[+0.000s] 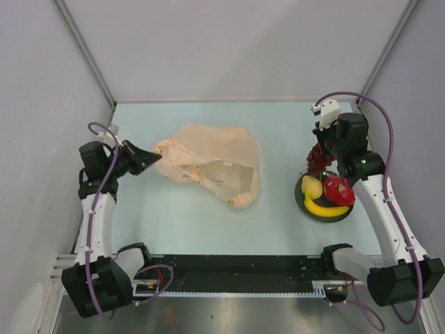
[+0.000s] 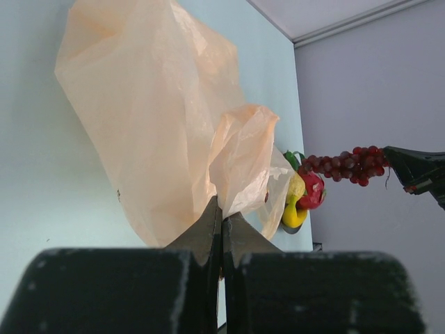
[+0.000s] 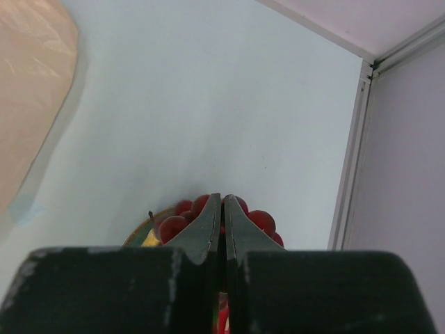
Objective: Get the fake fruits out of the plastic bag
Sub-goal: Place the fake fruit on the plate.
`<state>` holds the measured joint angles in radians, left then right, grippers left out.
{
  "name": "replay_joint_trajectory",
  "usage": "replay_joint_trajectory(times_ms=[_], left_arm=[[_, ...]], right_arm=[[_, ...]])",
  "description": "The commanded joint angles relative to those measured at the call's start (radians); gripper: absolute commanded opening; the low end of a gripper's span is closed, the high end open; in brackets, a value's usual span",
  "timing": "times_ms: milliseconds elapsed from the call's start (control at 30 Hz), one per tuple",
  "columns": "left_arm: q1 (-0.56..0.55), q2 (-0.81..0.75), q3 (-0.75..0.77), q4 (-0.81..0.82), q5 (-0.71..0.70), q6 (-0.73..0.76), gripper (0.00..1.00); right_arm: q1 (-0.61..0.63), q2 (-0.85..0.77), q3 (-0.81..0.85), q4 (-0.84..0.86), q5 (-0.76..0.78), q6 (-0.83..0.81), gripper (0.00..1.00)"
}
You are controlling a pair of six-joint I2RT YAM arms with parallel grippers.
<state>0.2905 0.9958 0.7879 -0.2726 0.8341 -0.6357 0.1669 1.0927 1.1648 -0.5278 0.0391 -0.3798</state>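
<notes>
Meanwhile, at the left of the pale blue bench (image 1: pixel 174 224), the left gripper (image 2: pixel 222 209) is pinched tight on a fold at the edge of the crinkly translucent peach-orange plastic bag (image 1: pixel 208 161). The bag's slack body spreads away from the gripper toward the middle of the bench. No fruit shape shows through the film, though whether anything lies inside cannot be told for certain. Well apart to the right, the right gripper (image 3: pixel 222 203) is closed on one end of a dark red plastic grape bunch (image 1: pixel 317 160), held clear of the bag and over the far rim of the dark round plate (image 1: pixel 300 199). The bunch's long axis runs from the gripper down and toward the bag side, with its free end at the plate's far-left edge; whether that tip touches the plate cannot be told. On the plate lie a yellow pear-shaped toy fruit (image 1: pixel 312 186), a red toy fruit with a bit of green (image 1: pixel 338 188) and a curved yellow toy banana (image 1: pixel 325 207), crowding its near and right parts. The coming move likely turns on one relation: the plate sits beneath the grapes and slightly nearer the arm bases. A short lowering by the right arm, the only one near it, would probably set the bunch down. The free spot appears to be the far side, beside the pear.
</notes>
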Motion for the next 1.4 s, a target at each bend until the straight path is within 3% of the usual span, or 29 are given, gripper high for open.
replay_joint_trajectory(times_ms=[0, 800, 1100, 1367], left_arm=[[0.007, 0.007, 0.051, 0.01, -0.007, 0.025, 0.0], [0.007, -0.009, 0.03, 0.018, -0.009, 0.016, 0.0], [0.01, -0.026, 0.017, 0.018, -0.012, 0.014, 0.0], [0.013, -0.04, 0.007, 0.035, -0.007, 0.001, 0.0]], right_arm=[[-0.009, 0.015, 0.012, 0.089, -0.01, -0.013, 0.0], [-0.05, 0.036, -0.057, 0.111, -0.021, -0.05, 0.0], [-0.056, -0.074, -0.114, 0.064, -0.133, -0.067, 0.0], [-0.058, -0.169, -0.232, 0.045, -0.11, -0.076, 0.0]])
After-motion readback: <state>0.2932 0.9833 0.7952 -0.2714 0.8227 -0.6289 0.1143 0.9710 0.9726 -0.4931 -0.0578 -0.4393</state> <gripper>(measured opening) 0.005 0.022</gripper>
